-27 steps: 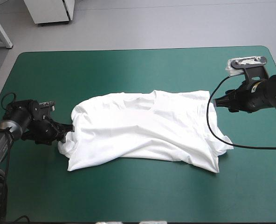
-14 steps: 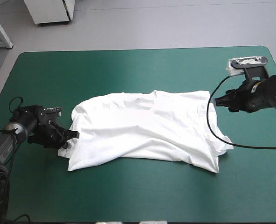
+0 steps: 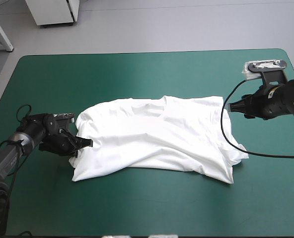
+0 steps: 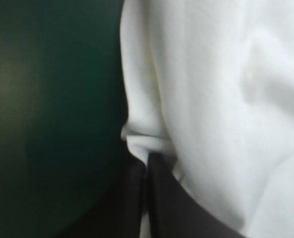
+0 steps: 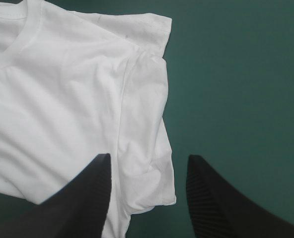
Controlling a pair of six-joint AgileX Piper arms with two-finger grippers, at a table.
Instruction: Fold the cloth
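Where spread rumpled across mid-table, lies long axis 9 to 3 o'clock: T-shirt [image 3: 157, 136]. At 9 o'clock, pinched by left gripper [image 3: 89, 143], fingers nearly closed on an edge fold. At 3 o'clock, faced by right gripper [image 5: 148, 158], fingers wide, empty, just beside sleeve.

T-shirt [image 3: 157, 136] fills middle; teal-green cover [image 3: 137, 74] open along far, near edges, both ends.

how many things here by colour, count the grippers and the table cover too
white: 1, the T-shirt
black: 2, the left gripper and the right gripper
teal-green: 1, the table cover
total: 4
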